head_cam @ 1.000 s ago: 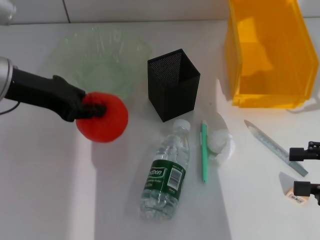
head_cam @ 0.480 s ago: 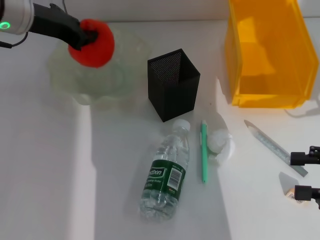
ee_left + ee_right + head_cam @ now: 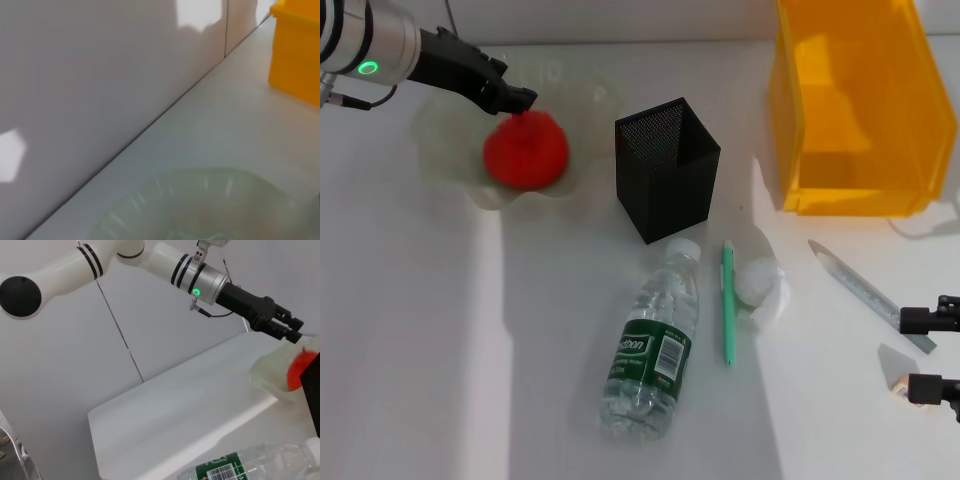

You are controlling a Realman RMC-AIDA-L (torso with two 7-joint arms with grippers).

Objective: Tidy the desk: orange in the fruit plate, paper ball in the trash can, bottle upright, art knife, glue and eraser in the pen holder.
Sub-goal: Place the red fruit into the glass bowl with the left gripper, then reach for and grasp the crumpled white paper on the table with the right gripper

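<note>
The orange (image 3: 525, 150) lies in the clear glass fruit plate (image 3: 440, 150) at the back left. My left gripper (image 3: 512, 96) hovers just above and behind the orange, open and empty; it also shows in the right wrist view (image 3: 286, 326). The bottle (image 3: 650, 345) lies on its side in the middle. A green art knife (image 3: 728, 300) and the white paper ball (image 3: 760, 285) lie to its right. The black mesh pen holder (image 3: 667, 182) stands upright. A clear glue stick (image 3: 870, 295) and the eraser (image 3: 898, 370) lie at the right. My right gripper (image 3: 926, 352) is open beside the eraser.
The yellow trash bin (image 3: 860, 105) stands at the back right, also seen in the left wrist view (image 3: 297, 50). The left wrist view shows the plate's rim (image 3: 200, 200) and the wall behind. The right wrist view shows the bottle (image 3: 250, 467) and the orange (image 3: 300, 370).
My left gripper carried the orange over the plate and let it go. The orange now rests in the plate. The right arm has hardly moved.
</note>
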